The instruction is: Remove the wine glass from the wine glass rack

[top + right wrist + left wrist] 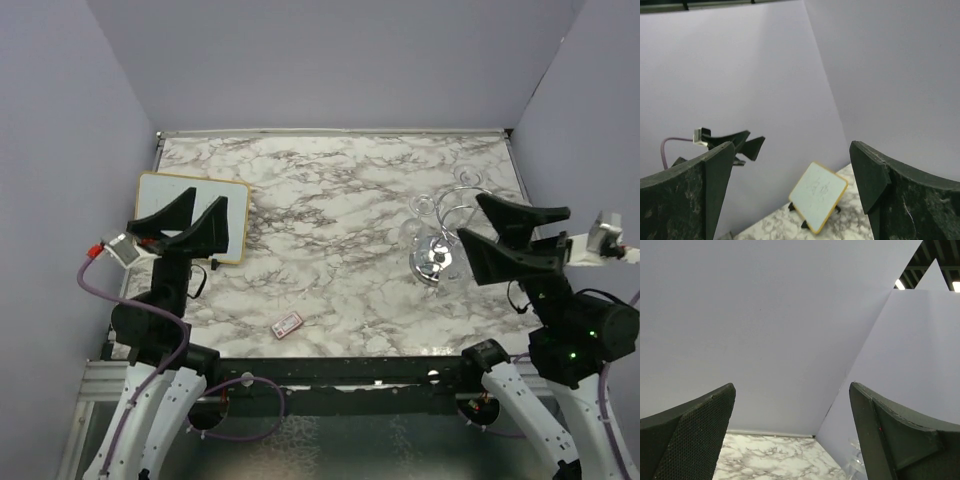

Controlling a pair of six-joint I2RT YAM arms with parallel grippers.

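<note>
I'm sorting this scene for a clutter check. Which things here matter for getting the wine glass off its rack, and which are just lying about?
Belongs to the job: wine glass rack; wine glass on it; right claw, open, beside the rack.

Just lying about: framed whiteboard; small pink card near the table's front edge.
</note>
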